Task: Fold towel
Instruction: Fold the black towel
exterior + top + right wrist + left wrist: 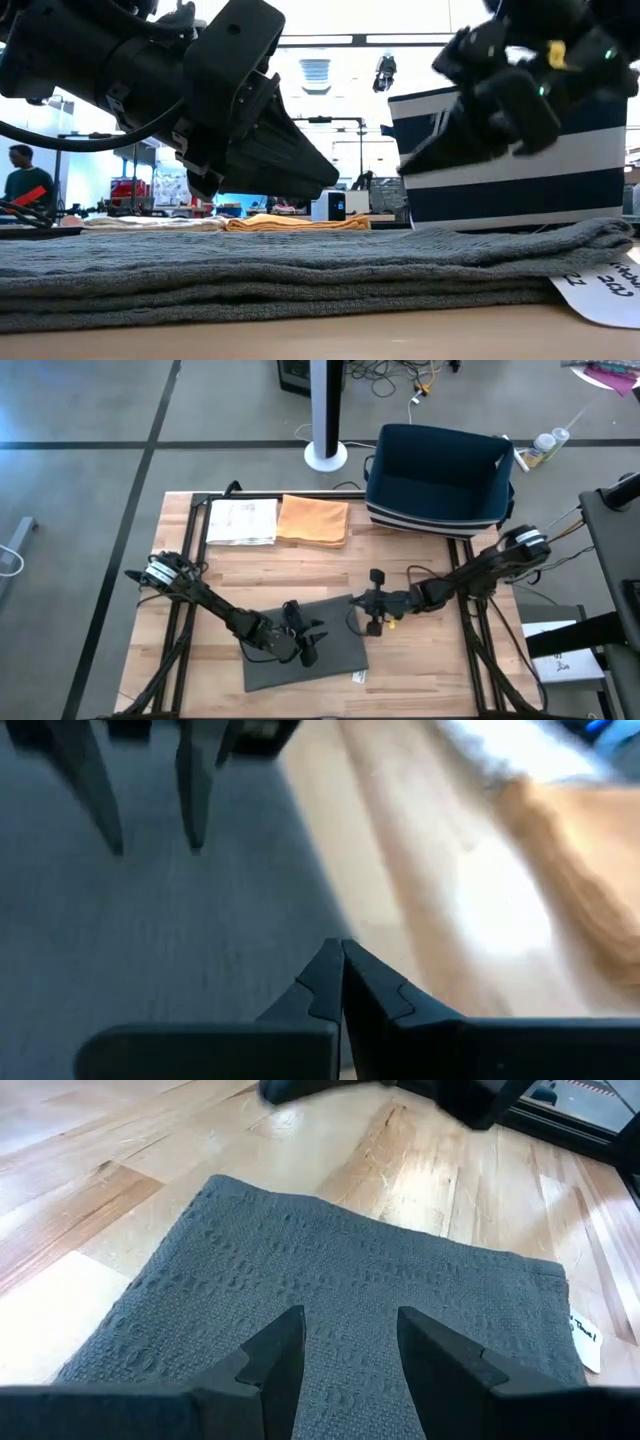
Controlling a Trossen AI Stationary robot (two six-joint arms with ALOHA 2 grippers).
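Observation:
The grey towel (300,650) lies folded in several layers (300,270) flat on the wooden table's near middle, a white label (358,676) at its near right corner. My left gripper (308,648) hovers open just above the towel's middle (350,1280), both fingers clear of the cloth. My right gripper (355,605) is shut and hangs above the towel's far right edge (250,920), with nothing between its fingers (340,960). In the low view both grippers are lifted off the cloth.
A folded orange cloth (313,520) and a white cloth (240,520) lie at the table's far edge. A blue striped basket (440,475) stands at the far right. Bare wood (420,660) lies to the towel's right.

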